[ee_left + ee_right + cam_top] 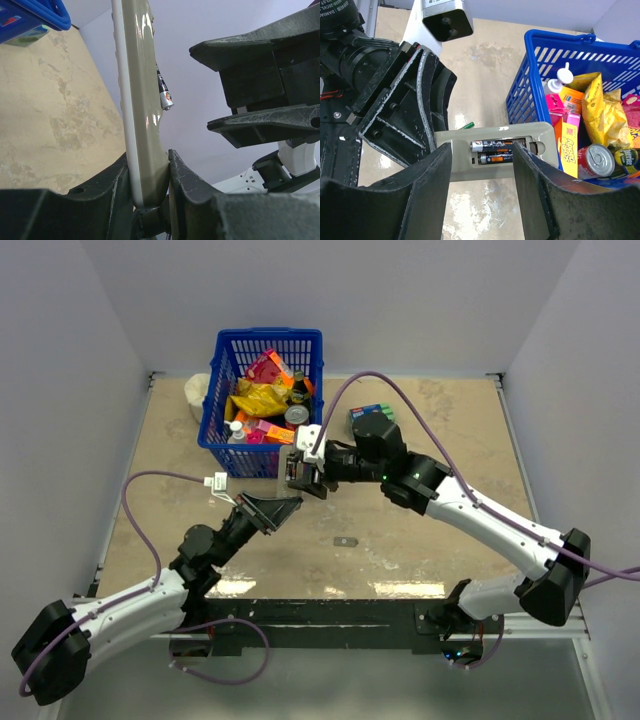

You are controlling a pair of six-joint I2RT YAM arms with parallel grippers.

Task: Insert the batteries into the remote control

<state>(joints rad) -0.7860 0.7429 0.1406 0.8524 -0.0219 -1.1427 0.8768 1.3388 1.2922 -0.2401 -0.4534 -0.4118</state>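
My left gripper point(285, 506) is shut on one end of the grey remote control point(137, 100) and holds it on edge above the table. In the right wrist view the remote point(460, 160) shows its open back with two dark batteries point(492, 152) lying side by side in the compartment. The upper battery's pale tip point(166, 101) stands a little off the remote's back. My right gripper point(482, 150) is open and holds nothing. Its fingers point(432, 185) straddle the compartment. It also shows in the top view point(300, 480).
A blue basket point(218, 430) full of packets and cans stands just behind the grippers. A blue-green box point(371, 412) lies to its right. A small dark cover point(346, 540) lies on the table in front. A green stick point(466, 125) lies below the remote.
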